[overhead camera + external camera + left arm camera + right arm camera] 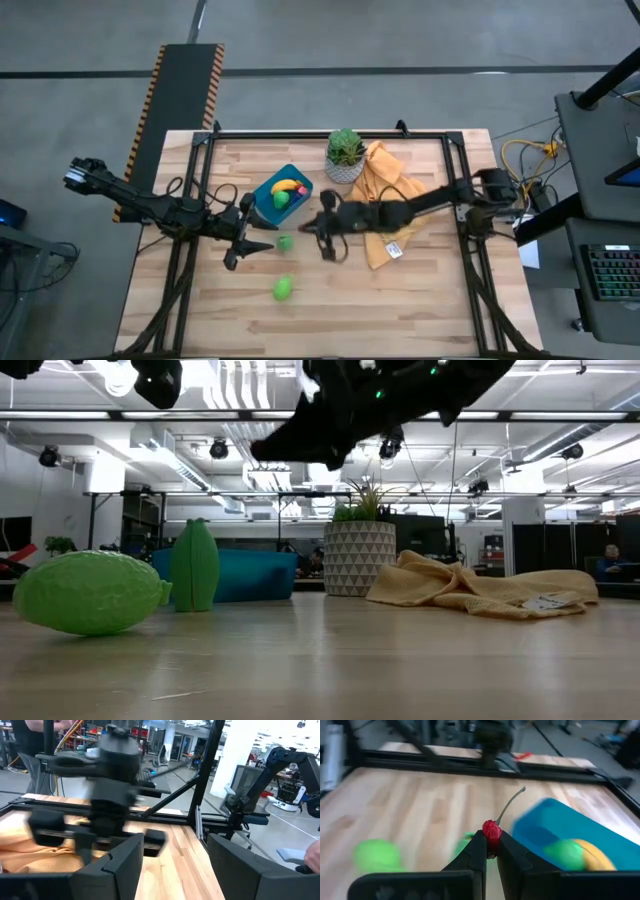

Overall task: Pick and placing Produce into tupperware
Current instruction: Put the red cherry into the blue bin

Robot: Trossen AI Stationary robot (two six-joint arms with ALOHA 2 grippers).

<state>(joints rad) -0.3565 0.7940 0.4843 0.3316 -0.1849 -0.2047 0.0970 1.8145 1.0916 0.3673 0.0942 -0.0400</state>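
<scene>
Right wrist view shows the right hand (490, 851) clenched on a cherry (491, 830), tiny, red, its stem sticking up past the fingertips. Just beyond the fingers lies the tub (572, 845), blue, with a banana (592, 856) and a green piece (563, 854) already inside. Two more green pieces blur on the bench (410, 810) to the other side.

The step in hand looks like carrying the cherry to the tub. To do it well, I judge the hand should travel until the fingertips are over the open part of the tub, clear of its near wall, drop low, then let go, since so small and round a piece may bounce or roll out if released high. The stem could snag a finger on opening, so a wide release is safer.

High view gives what the wrist cannot: the right hand (328, 232) sits mid-bench, just beside the tub (283, 192), and the left hand (240, 245) hovers near the tub's other side, close enough to crowd the path. I cannot tell its grip there. Left wrist view shows its fingers (122, 865) apart with nothing between.

Low view alone shows heights: a lime (90, 592) lying near the front edge, an upright green piece (194, 564) before the tub, then the plant pot (358, 558) and yellow cloth (480, 590) toward the far edge.
</scene>
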